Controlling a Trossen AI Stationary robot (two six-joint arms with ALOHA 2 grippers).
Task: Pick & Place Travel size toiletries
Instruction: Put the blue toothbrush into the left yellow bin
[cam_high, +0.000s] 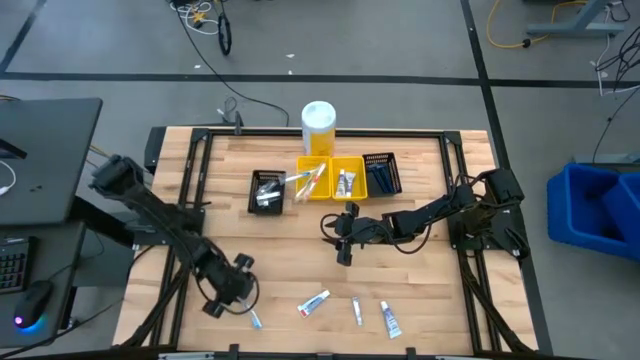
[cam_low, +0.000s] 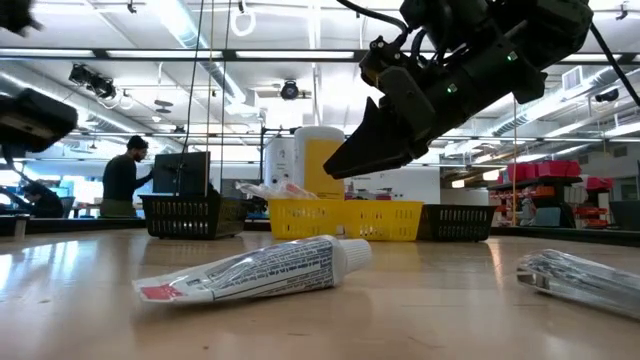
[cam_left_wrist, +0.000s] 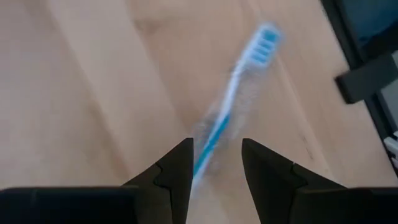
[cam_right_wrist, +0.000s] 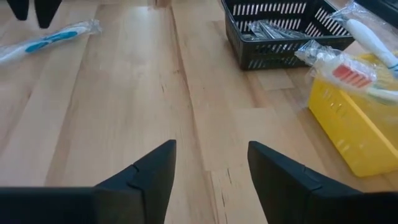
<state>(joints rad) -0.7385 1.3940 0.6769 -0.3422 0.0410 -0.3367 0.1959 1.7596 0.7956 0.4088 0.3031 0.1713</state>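
Left gripper (cam_left_wrist: 214, 165): we are watching it hovering low at the near-left of the table (cam_high: 420, 260), jaws standing apart with a narrow gap, gripping nothing.
Blue toothbrush (cam_left_wrist: 239, 99): we are seeing it lying flat on the wood, handle end running into the gap between those jaws, bristle head pointing away beyond the tips.
Right gripper (cam_right_wrist: 211, 168): we are seeing it hanging mid-table, jaws about half open and empty over bare wood.
Bins: the yellow bin (cam_right_wrist: 354, 134) and black basket (cam_right_wrist: 280, 31) are sitting ahead of the right jaws.
Toothpaste tubes (cam_high: 313, 303): we are spotting them lying along the near edge, well apart from both jaws.
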